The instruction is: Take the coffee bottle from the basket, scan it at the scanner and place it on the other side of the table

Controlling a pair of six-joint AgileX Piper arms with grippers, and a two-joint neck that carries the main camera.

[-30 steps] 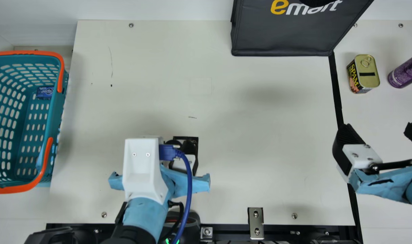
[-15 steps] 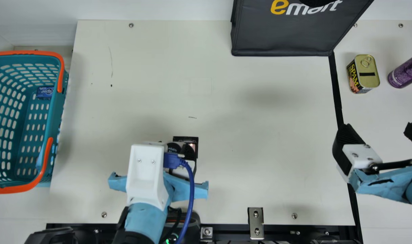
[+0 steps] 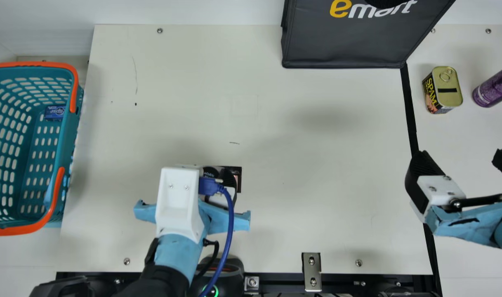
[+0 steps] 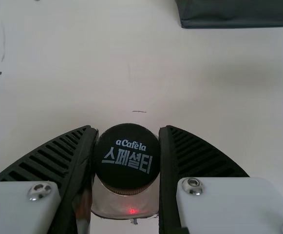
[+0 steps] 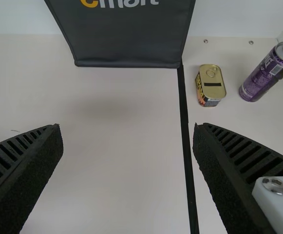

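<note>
one basket, tin near purple can, dark bag

smooth plastic basket; matt bottle cap; glossy metal tin; matt cloth bag

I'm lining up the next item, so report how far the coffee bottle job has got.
Done: the coffee bottle is out of the basket. In hand: my left fingers hold it by what looks like the scanner, a red glint on it; whether it registered, I can't tell. Left: setting it down, probably past the black strip, near the gold-topped can.
</note>
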